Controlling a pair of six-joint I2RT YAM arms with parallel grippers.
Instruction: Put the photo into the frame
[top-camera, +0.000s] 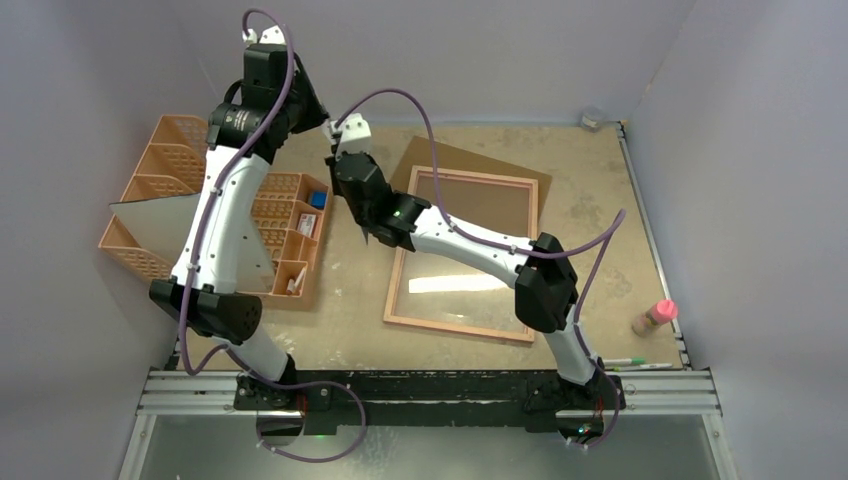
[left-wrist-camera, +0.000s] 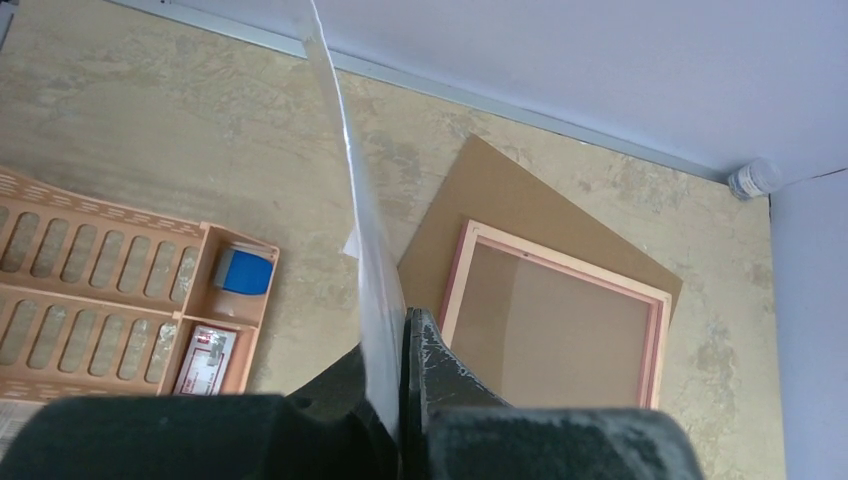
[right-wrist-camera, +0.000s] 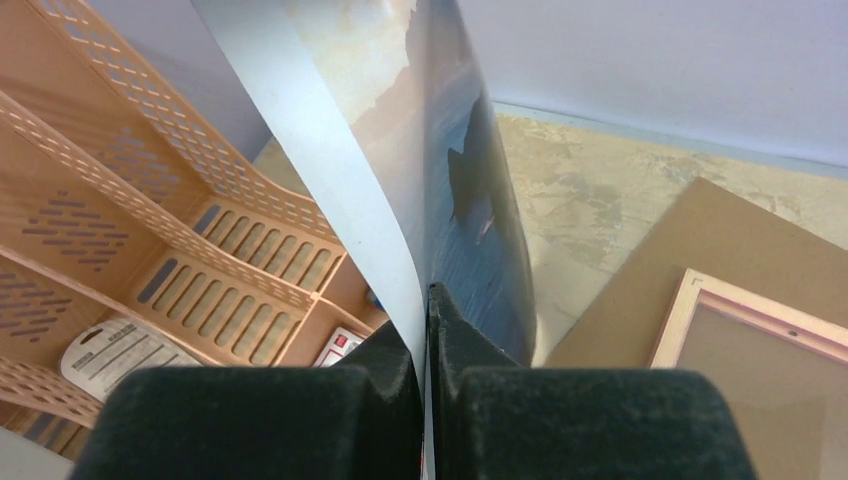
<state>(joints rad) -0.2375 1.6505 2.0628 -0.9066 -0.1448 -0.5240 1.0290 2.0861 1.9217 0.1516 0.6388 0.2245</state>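
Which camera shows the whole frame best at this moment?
The top external view: the frame lies whole on the brown board, partly crossed by the right arm. The left wrist view shows its far end; the right wrist view just one corner.

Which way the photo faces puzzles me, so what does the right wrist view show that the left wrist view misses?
Only the right wrist: the photo's printed sea side. Only the left wrist: the frame's whole far rail, a small jar by the far wall. Both: the right hand or the left hand shut on the photo, the orange organizer, the brown board under the frame.
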